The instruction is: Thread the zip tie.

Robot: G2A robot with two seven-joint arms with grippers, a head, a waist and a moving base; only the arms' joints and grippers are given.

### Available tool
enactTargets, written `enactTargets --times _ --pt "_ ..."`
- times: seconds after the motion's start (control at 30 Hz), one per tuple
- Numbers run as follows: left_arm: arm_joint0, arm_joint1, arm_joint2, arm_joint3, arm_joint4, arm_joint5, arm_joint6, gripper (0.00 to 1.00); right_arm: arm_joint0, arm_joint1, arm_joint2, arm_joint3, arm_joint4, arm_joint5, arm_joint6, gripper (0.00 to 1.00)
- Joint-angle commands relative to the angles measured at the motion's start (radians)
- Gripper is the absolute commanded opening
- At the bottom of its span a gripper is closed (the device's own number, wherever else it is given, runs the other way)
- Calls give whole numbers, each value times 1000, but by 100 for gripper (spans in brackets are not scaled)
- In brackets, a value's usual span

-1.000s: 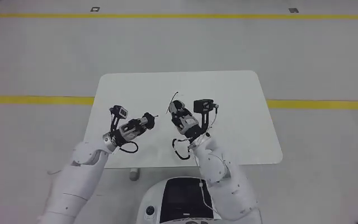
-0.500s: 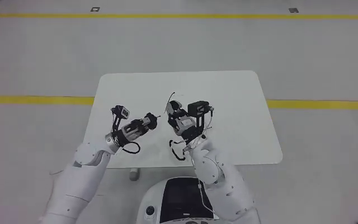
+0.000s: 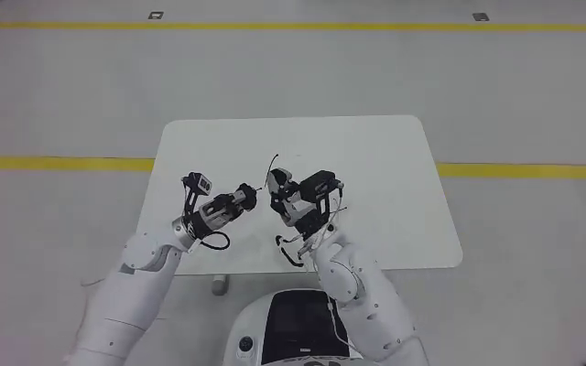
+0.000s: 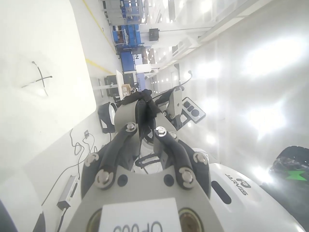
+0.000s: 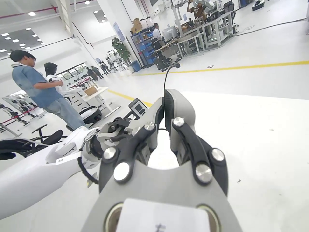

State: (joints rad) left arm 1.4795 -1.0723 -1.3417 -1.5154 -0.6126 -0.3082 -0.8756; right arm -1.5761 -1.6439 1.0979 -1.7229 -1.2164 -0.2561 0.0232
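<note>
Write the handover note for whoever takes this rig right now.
Left gripper: shut; a thin dark sliver pokes from its tip, too small to identify.
Right gripper: shut on the black zip tie, whose strand rises from the fingertips to a small blocky end, probably the head.
Position: both are held above the white table, tips facing each other, close but apart.
Done: the zip tie is off the table and gripped.
Left: no closed loop shows, so threading is not yet done; the tail has to go through the head.
</note>
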Motion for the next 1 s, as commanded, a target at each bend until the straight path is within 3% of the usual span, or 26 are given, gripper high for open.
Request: enactTargets --times 0.0,0.47,0.97 --pt "0 0 0 0 0 0 0 0 4 2 -5 5 -9 8 -8 0" --pt "0 0 0 0 0 0 0 0 47 15 -44 56 -26 39 -27 0" --pt "0 0 0 0 0 0 0 0 53 33 -56 57 -25 54 -43 0"
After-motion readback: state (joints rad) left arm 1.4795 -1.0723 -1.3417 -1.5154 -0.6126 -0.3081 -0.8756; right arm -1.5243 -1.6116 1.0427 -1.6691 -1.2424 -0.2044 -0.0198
